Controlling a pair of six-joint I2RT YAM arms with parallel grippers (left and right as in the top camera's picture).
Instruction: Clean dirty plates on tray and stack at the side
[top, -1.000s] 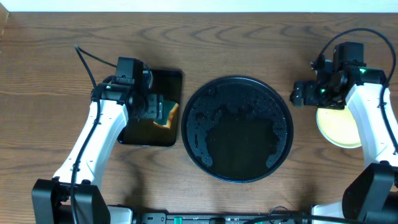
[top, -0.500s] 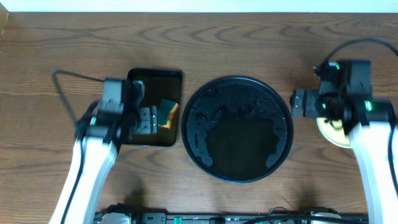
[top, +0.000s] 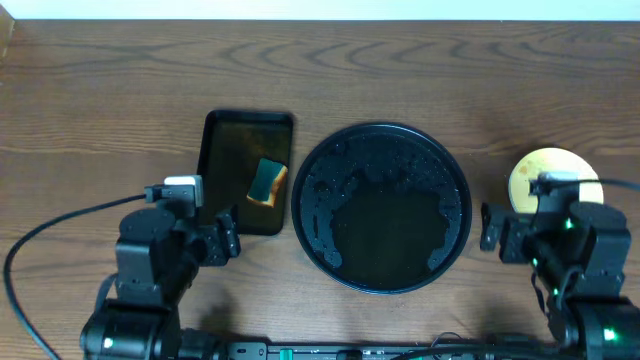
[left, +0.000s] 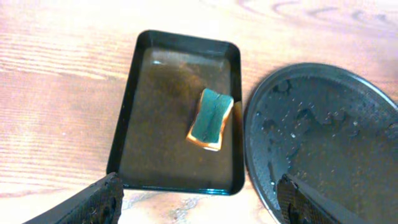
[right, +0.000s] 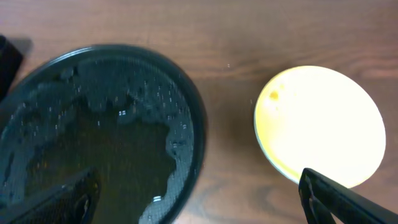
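The round black tray (top: 300, 200) sits mid-table, wet, with a water film and droplets and no plate on it; it also shows in the left wrist view (left: 261, 124) and the right wrist view (right: 193, 118). One pale yellow plate (top: 535, 172) lies on the table right of the tray, also seen in the right wrist view (right: 320, 124). No mint-blue plates show; anything under the yellow one is hidden. My left gripper (top: 227, 240) (left: 199, 202) is open and empty, near the rectangular tray's front edge. My right gripper (top: 490, 228) (right: 199, 199) is open and empty between tray and plate.
A black rectangular tray (top: 225, 140) (left: 127, 112) stands left of the round tray, with a teal-and-orange sponge (top: 266, 183) (left: 211, 118) lying in brownish water. Both arm bases fill the front corners of the table.
Both arms have pulled back toward the table's front edge. The left gripper left the sponge lying in the rectangular tray. The right gripper moved off the yellow plate.
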